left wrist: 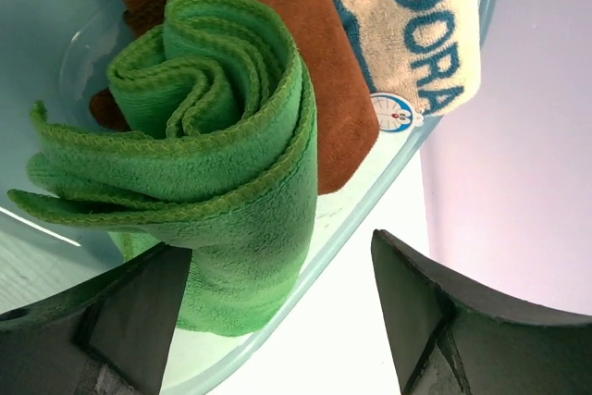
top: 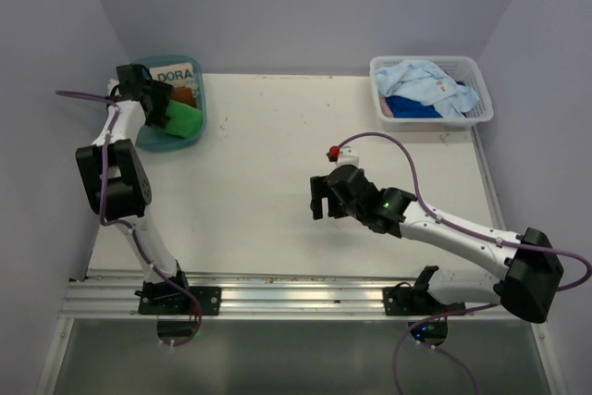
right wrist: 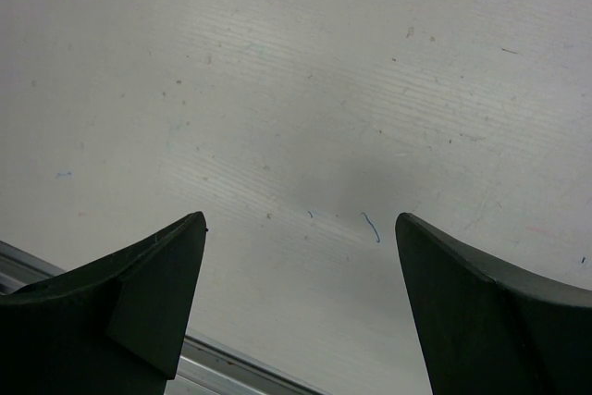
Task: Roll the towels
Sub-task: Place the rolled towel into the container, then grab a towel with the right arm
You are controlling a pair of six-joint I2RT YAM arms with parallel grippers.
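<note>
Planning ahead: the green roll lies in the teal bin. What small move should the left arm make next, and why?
Probably lift the left gripper clear of the bin: its jaws stand open, the rolled green towel rests there beside the brown towel, and unrolled towels wait in the white basket.

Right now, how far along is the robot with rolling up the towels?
Done: a rolled green towel lies in the teal bin against a brown towel. In hand: nothing; the left pincer is open over the green roll, the right pincer open above the table. Left: a light blue towel and a dark blue towel lie crumpled in the white basket.
</note>
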